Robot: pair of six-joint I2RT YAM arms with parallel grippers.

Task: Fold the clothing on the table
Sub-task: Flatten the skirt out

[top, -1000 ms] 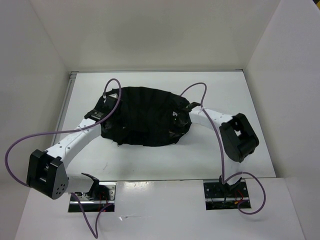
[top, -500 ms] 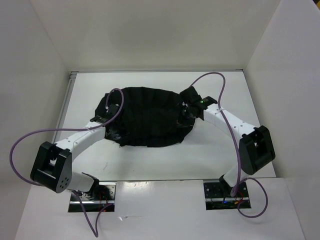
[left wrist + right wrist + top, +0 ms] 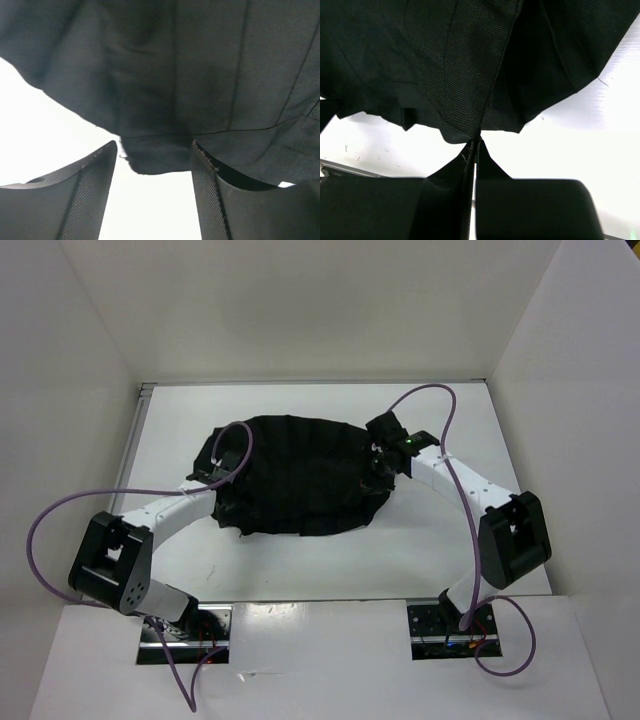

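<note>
The right pincer is pressing its fingers tightly together on a fold at the right edge of the black pleated skirt. The left pincer is standing partly open at the skirt's left edge, a corner of fabric hanging between its fingers without being clamped. The skirt is lying spread across the middle of the white tabletop.

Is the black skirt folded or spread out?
Spread out: the skirt lies as one broad, flat patch on the table; the right gripper pinches its edge.
</note>
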